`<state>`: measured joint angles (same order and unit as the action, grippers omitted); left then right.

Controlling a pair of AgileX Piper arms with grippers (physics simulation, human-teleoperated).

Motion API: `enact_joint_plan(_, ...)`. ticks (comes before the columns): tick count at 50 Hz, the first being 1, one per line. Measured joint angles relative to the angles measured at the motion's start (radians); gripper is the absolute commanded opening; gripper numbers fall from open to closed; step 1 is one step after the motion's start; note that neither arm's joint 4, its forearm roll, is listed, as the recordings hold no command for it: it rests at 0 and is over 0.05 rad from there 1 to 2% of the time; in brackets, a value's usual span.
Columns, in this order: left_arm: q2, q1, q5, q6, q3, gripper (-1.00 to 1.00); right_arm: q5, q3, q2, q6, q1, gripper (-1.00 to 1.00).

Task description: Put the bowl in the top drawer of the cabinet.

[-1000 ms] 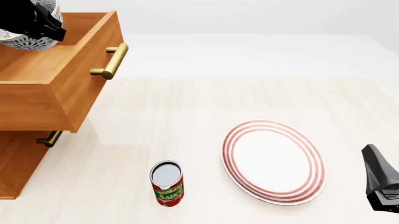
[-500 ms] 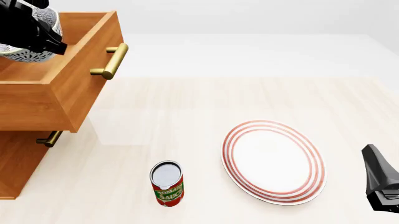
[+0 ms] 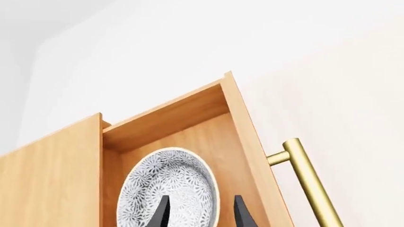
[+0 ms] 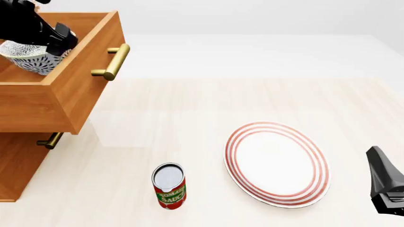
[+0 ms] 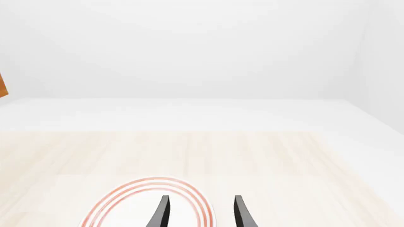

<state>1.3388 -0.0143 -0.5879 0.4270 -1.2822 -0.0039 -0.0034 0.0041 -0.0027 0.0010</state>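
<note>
The speckled bowl [image 4: 31, 60] lies tilted inside the pulled-out top drawer [image 4: 75, 90] of the cabinet [image 4: 16, 165]. My left gripper [image 4: 60, 38] hovers just over the bowl. In the left wrist view the bowl [image 3: 167, 187] rests on the drawer floor [image 3: 208, 137]. My left gripper [image 3: 200, 198] is open there, its fingers either side of the bowl's rim with gaps showing. My right gripper [image 4: 379, 161] waits at the table's near right edge. It is open in the right wrist view [image 5: 200, 198], with nothing between its fingers.
A red-ringed white plate [image 4: 276, 163] lies right of centre, and its edge [image 5: 126, 198] shows under the right gripper. A tomato sauce can [image 4: 169, 185] stands near the front. The top drawer's brass handle [image 4: 112, 61] juts out; the lower drawer's handle [image 4: 49, 140] sits beneath.
The bowl has dropped from above the drawer's back edge down into the drawer, a little to the right. The left gripper followed it down. The right arm has not moved.
</note>
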Motion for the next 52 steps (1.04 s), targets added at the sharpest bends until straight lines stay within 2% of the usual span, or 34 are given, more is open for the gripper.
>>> enact_joint_plan(12, 0.013, -0.009, -0.026, -0.011, -0.074, 1.0, 0.0, 0.0, 0.0, 0.0, 0.0, 1.0)
enact_joint_plan(19, 0.017, -0.026, -0.07, -0.011, -0.159, 1.0, 0.0, 0.0, 0.0, 0.0, 0.0, 1.0)
enact_joint_plan(36, 0.04, -0.081, -0.284, 0.007, -0.601, 1.0, 0.0, 0.0, 0.0, 0.0, 0.0, 1.0)
enact_joint_plan(44, 0.032, -0.094, -0.347, 0.013, -0.746, 1.0, 0.0, 0.0, 0.0, 0.0, 0.0, 1.0)
enact_joint_plan(49, -0.013, -0.109, -0.33, 0.022, -0.764, 1.0, 0.0, 0.0, 0.0, 0.0, 0.0, 1.0)
enact_joint_plan(52, -0.081, -0.123, -0.276, 0.034, -0.707, 1.0, 0.0, 0.0, 0.0, 0.0, 0.0, 1.0)
